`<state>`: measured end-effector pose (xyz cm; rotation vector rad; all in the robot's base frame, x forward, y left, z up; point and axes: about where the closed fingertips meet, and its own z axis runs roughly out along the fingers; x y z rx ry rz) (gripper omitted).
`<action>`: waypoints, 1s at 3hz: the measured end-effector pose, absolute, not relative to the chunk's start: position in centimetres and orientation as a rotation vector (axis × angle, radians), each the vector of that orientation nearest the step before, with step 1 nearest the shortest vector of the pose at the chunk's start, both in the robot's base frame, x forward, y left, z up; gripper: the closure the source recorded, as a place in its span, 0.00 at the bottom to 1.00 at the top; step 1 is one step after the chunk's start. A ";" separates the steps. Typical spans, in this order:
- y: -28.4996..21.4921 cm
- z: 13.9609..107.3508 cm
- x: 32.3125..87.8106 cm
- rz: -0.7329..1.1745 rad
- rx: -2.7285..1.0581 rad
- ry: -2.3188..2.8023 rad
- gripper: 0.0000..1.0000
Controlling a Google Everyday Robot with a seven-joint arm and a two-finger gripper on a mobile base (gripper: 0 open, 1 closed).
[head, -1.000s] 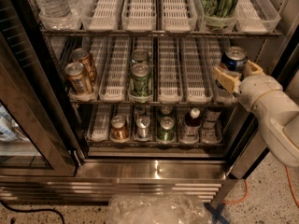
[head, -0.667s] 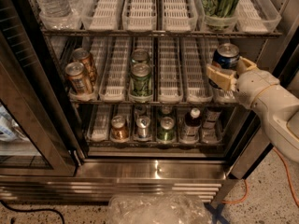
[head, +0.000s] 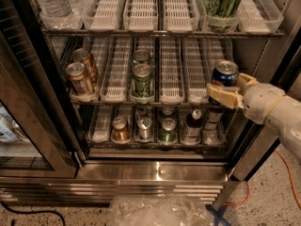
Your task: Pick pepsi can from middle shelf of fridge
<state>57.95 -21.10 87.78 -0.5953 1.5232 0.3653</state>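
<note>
My gripper (head: 231, 90) is clamped on the can (head: 225, 73) (gripped low). Pulling out, I think it could tip or snag the shelf (head: 171, 72) lip.

Speckled grey floor (head: 263, 192) runs beneath the stainless-steel base (head: 155, 173) of the fridge (head: 282, 13). 1 orange cable (head: 289, 173) trails across it at lower right and 1 black cable (head: 28, 210) curls at lower left. A crumpled clear plastic sheet (head: 160, 211) lies at bottom centre, just in front of the base, whose sill catches a soft glare. The dark-framed glass door (head: 23, 140) stands open at left. At right, the gripper (head: 230, 89) is closed around the pepsi can (head: 225, 74), just in front of the middle shelf (head: 171, 97).
</note>
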 end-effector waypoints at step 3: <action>-17.8 88.9 56.1 0.487 -0.677 1.466 1.00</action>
